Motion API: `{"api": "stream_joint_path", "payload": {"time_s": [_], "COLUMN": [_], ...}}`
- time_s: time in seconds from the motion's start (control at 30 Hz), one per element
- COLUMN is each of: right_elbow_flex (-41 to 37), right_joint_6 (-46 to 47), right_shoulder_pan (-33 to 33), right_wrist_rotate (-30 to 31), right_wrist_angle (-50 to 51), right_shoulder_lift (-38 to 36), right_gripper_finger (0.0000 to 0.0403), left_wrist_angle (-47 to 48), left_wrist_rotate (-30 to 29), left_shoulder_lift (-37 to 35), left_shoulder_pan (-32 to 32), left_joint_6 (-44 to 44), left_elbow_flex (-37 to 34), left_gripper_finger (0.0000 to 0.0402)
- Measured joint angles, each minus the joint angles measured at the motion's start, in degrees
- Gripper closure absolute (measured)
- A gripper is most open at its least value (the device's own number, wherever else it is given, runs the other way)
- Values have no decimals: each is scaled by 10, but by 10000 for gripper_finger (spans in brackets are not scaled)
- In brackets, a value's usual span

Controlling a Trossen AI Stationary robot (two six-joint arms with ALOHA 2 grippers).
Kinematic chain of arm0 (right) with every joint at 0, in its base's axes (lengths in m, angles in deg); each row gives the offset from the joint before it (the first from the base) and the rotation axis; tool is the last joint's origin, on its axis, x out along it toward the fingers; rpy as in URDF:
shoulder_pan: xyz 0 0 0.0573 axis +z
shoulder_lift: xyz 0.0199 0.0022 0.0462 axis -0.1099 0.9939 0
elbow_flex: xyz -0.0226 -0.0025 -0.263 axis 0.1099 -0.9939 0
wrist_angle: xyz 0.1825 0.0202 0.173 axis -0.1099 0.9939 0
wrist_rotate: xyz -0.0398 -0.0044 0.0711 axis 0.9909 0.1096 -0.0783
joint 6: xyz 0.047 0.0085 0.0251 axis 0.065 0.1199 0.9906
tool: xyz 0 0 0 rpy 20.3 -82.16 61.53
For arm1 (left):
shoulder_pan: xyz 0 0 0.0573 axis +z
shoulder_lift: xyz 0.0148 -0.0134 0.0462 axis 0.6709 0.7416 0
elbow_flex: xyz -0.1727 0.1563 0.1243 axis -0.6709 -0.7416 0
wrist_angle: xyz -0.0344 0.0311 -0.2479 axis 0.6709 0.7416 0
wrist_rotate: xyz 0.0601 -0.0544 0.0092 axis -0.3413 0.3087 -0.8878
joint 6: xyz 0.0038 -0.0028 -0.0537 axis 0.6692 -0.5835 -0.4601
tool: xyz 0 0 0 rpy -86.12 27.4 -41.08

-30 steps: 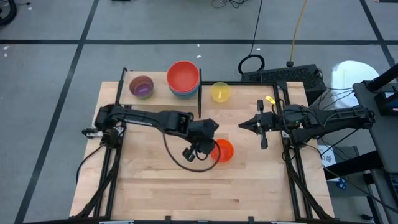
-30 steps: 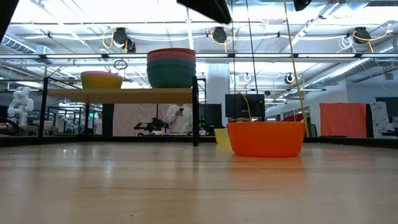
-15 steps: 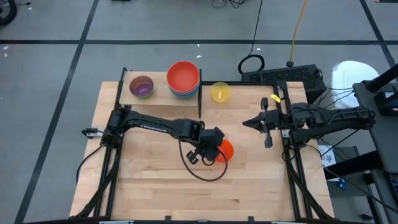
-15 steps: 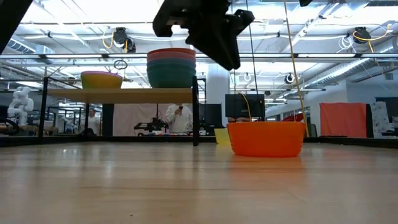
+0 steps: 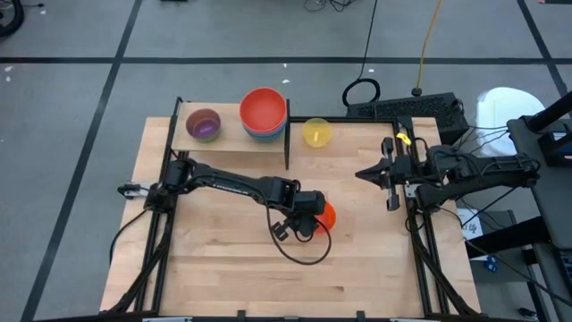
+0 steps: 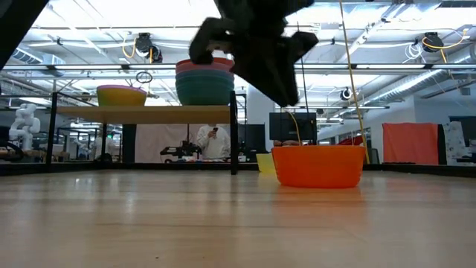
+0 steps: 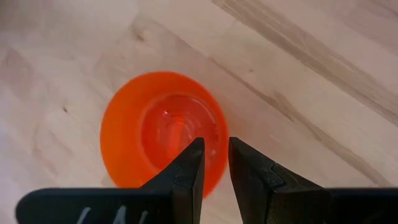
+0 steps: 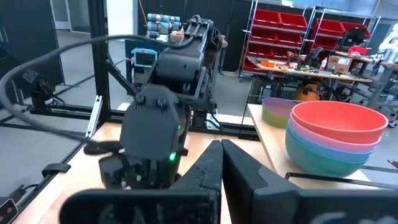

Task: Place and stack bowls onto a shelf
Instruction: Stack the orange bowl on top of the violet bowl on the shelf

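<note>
Hovering directly above the orange bowl (image 5: 325, 214), the left gripper (image 7: 213, 163) points down at the bowl's inner floor; its 2 fingers (image 7: 186, 171) stand almost together with only a narrow slot between them, and nothing is held in that slot. In the left wrist view the orange bowl (image 7: 163, 129) sits upright on the bare table (image 7: 323, 81), its rim partly covered by the fingertips. In the low view the same bowl (image 6: 318, 165) rests flat on the wood, with the dark gripper body above and slightly to the side of it; contact between the fingers and the bowl cannot be confirmed.

Outward from this gripper, toward the far edge of the table, stands the shelf (image 5: 231, 142). On its plank sits a purple bowl (image 5: 204, 125) nested in another bowl, and beside it, next to the black upright end bar (image 5: 287, 143), a stack of 4 larger bowls with the red bowl (image 5: 263, 108) on top. The yellow bowl (image 5: 316, 132) stands on the table just past that end bar, off the shelf.

The right gripper (image 5: 362, 174) waits well apart on the other side of the orange bowl, held above the table near the table's right edge, its 2 fingers (image 8: 208, 168) closed against each other and holding nothing.
</note>
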Motion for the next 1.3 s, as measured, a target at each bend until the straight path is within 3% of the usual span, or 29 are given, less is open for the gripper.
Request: {"api": "stream_joint_path", "payload": {"time_s": [0.57,1.03,1.3], "right_elbow_flex": [0,0,0], "right_joint_6": [-5,-5,-5], "right_shoulder_pan": [0,0,0], "right_wrist_rotate": [0,14,14], "right_wrist_angle": [3,3,3], "right_shoulder_lift": [-5,-5,-5], "right_gripper_finger": [403,403,403], "left_wrist_angle": [-27,-48,-48], "left_wrist_rotate": [12,12,19], "left_shoulder_lift": [49,51,50], "left_shoulder_pan": [0,3,3], "left_joint_6": [-20,-22,-65], "left_elbow_flex": [0,0,0], "left_gripper_finger": [323,323,323]}}
